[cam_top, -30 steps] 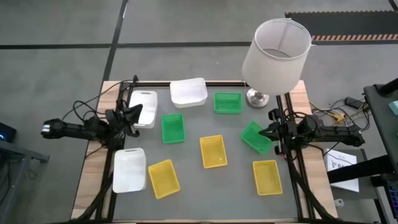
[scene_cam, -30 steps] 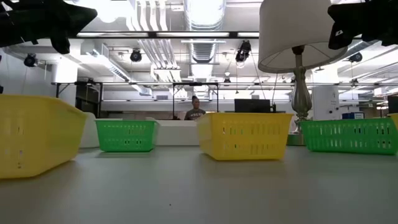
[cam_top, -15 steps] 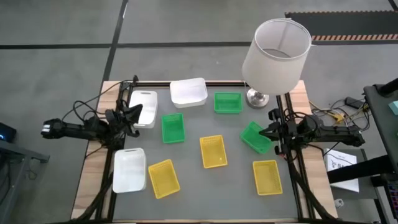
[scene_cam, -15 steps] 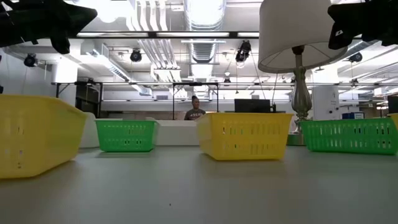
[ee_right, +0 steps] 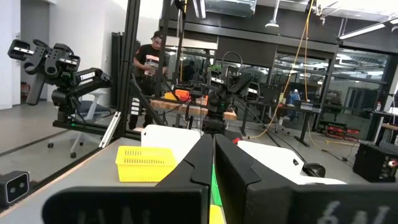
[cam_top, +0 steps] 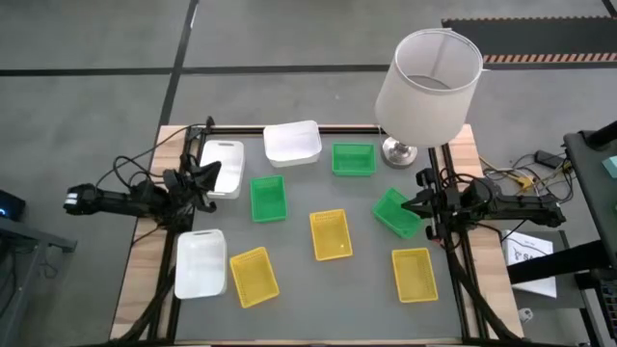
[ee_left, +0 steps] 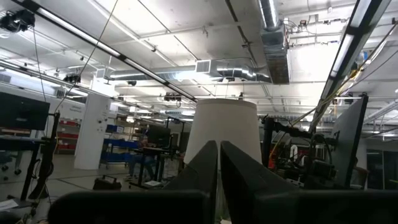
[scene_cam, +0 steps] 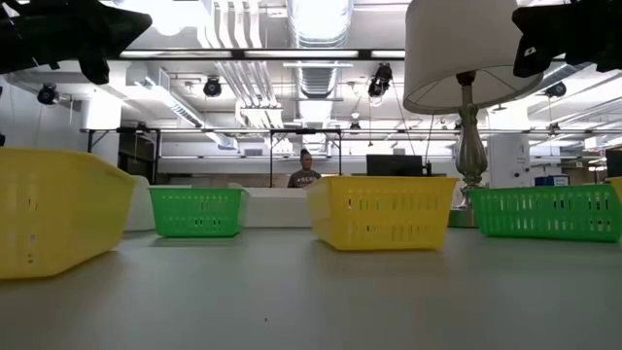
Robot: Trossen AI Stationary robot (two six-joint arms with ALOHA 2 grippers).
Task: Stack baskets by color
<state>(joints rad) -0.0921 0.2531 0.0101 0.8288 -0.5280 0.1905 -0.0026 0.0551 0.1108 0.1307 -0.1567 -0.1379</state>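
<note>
- High view: nine small shallow rectangular plastic baskets lie apart on the grey table [cam_top: 299,280], none stacked. The three white baskets are at the far left [cam_top: 223,167], far middle [cam_top: 292,143] and near left [cam_top: 201,262]. The three bright green baskets sit at the centre left [cam_top: 268,198], the far middle right [cam_top: 353,159] and, tilted, at the right [cam_top: 394,212]. The three yellow baskets are at the centre [cam_top: 330,234], near left [cam_top: 254,276] and near right [cam_top: 414,274].
- The left gripper [cam_top: 208,177] hangs over the table's left edge just beside the far-left white basket, fingers pressed together, holding nothing. The right gripper [cam_top: 406,204] hangs by the tilted green basket, likewise closed and empty.
- A large white lampshade [cam_top: 429,87] on a metal base stands at the far right corner.
- Low view: a yellow basket [scene_cam: 381,210] sits in the middle, green ones on both sides [scene_cam: 195,211] [scene_cam: 544,211], with a person [scene_cam: 305,171] far behind.
- Left wrist view: the closed fingers [ee_left: 202,163] point at the lampshade [ee_left: 224,127].
- Right wrist view: the closed fingers [ee_right: 204,155] point between two white baskets, with a yellow basket [ee_right: 144,163] to their left.
</note>
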